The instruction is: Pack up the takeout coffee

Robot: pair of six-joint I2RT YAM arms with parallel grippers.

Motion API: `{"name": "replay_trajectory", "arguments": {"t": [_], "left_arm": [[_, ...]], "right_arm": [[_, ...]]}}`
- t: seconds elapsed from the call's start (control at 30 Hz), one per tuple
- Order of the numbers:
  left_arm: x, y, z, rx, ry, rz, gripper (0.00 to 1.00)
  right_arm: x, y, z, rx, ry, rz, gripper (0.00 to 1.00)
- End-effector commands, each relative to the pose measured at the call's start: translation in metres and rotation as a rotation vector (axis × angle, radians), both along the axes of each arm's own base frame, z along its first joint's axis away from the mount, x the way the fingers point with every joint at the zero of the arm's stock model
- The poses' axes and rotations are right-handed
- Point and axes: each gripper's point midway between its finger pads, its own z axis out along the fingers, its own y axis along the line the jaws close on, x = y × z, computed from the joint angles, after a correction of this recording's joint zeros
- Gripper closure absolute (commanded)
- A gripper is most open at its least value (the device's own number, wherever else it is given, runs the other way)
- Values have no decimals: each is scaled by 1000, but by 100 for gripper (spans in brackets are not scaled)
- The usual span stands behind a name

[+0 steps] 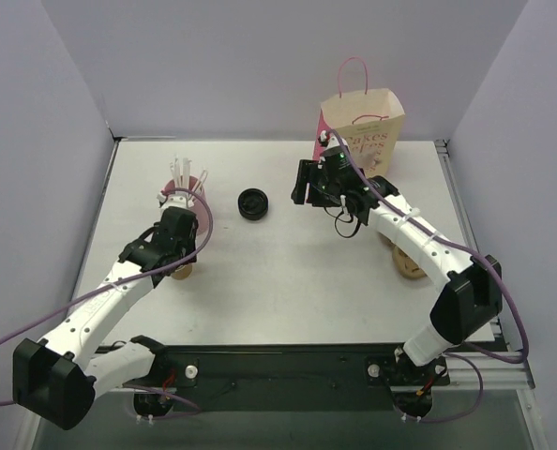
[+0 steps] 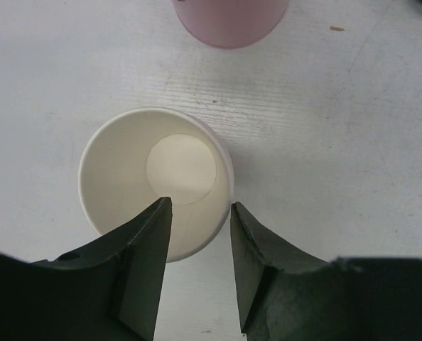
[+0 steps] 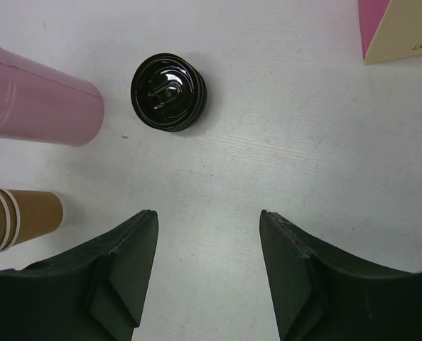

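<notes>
No brown cup with a black lid on it shows in any view. A stack of black plastic lids (image 1: 253, 202) lies alone on the table; in the right wrist view it (image 3: 168, 92) is ahead and left of my right gripper. A stack of lidless brown paper cups (image 1: 183, 272) with white insides (image 2: 126, 177) stands upright at the left. My left gripper (image 1: 180, 248) (image 2: 200, 206) is open over its near right rim, one finger above the inside and one outside the wall. My right gripper (image 1: 307, 183) (image 3: 207, 217) is open and empty above bare table, right of the lids.
A pink cup of white straws (image 1: 187, 187) (image 2: 229, 21) (image 3: 47, 106) stands just behind the lidless cups (image 3: 26, 217). A pink and cream paper bag (image 1: 363, 127) (image 3: 403, 28) stands open at the back right. A round tan object (image 1: 412, 262) lies partly hidden under the right arm.
</notes>
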Motion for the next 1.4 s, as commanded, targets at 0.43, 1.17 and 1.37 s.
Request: {"name": "replay_trajectory", "arguments": {"t": [0.43, 1.17, 1.37], "left_arm": [[20, -3, 7, -106, 17, -15, 65], [4, 16, 29, 25, 2, 31, 100], [0, 30, 28, 104, 25, 60, 100]], "right_arm": [[-18, -9, 21, 12, -56, 27, 41], [-32, -18, 31, 16, -78, 36, 41], [-35, -19, 27, 20, -70, 36, 40]]}}
